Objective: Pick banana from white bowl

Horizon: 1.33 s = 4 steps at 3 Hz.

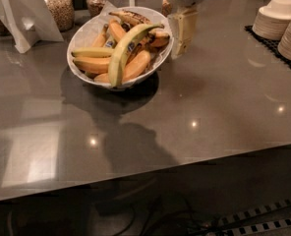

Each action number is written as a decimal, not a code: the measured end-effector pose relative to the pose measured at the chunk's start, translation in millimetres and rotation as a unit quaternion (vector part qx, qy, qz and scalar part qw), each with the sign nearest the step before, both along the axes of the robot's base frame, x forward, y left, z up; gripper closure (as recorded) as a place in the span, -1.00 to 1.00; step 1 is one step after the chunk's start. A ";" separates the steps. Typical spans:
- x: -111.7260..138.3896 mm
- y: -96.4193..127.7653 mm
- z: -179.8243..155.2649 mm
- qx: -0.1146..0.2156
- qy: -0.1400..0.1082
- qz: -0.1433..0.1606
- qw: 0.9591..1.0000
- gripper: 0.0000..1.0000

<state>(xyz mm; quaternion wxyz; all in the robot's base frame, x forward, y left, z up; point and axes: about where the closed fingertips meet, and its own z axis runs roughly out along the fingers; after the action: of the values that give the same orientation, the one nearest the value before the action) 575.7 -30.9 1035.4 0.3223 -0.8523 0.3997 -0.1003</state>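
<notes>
The white bowl [86,31] stands on the grey counter at the back left, full of bananas. The long greenish-yellow banana [123,50] lies curved across the top of the pile. Shorter orange-yellow bananas [94,63] and a brown-spotted one [130,17] lie under and behind it. My gripper [181,33] hangs just right of the bowl's rim, pointing down, well above the counter and empty.
Stacks of small white paper bowls [277,18] stand on a black mat at the back right. Glass jars of cereal [59,6] and white folded card stands [27,14] stand behind and left of the bowl. The counter's front edge [185,163] runs across the lower view.
</notes>
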 end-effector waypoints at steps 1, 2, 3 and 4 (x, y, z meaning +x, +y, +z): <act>14.1 16.0 -7.5 0.004 -0.002 0.024 1.000 -0.64; 23.1 27.7 -15.1 0.008 0.000 0.043 0.999 -0.50; 27.8 35.0 -27.3 0.005 0.009 0.057 0.998 -0.44; 30.7 42.0 -40.8 -0.001 0.023 0.071 0.997 -0.34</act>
<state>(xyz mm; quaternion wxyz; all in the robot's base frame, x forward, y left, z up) 606.4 11.1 994.6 0.3182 -0.8809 0.3456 -0.0576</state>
